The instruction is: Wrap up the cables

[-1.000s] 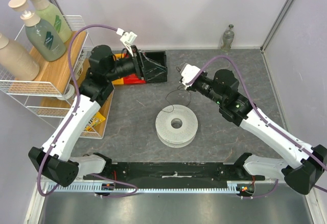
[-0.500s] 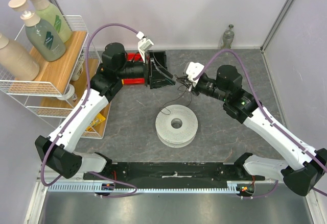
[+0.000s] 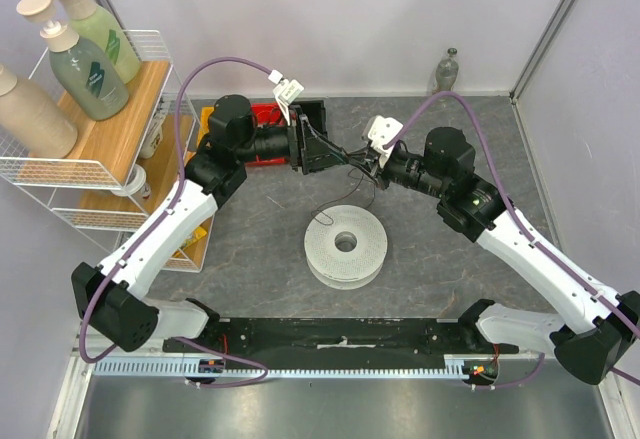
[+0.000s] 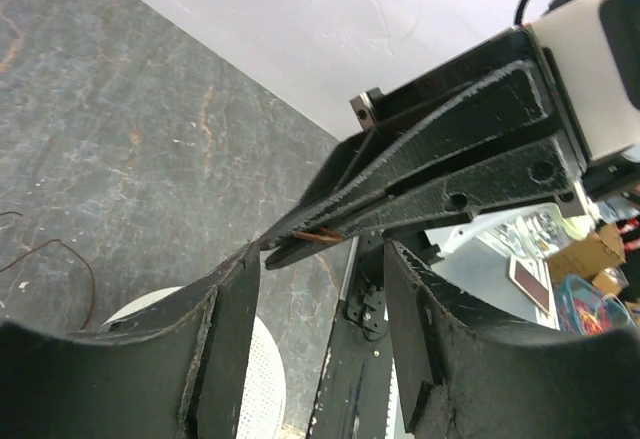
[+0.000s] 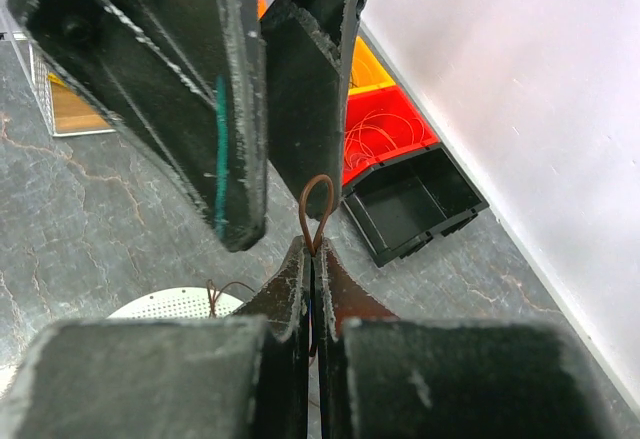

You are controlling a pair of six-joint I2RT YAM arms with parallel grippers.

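While poised above the grey table [image 3: 250, 229], holds the left gripper [image 4: 320, 259] spread wide, one finger on either side of the other arm's tip. Pinches a small loop of thin wire [image 5: 317, 204] in the right gripper [image 5: 312, 251], pressed together. Lets the rest hang slack down to the white spool [image 3: 345, 244] on the table.

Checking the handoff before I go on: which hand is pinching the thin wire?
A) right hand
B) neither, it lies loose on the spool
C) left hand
A: the right hand is shut on a loop of the thin wire; the left hand stands open.
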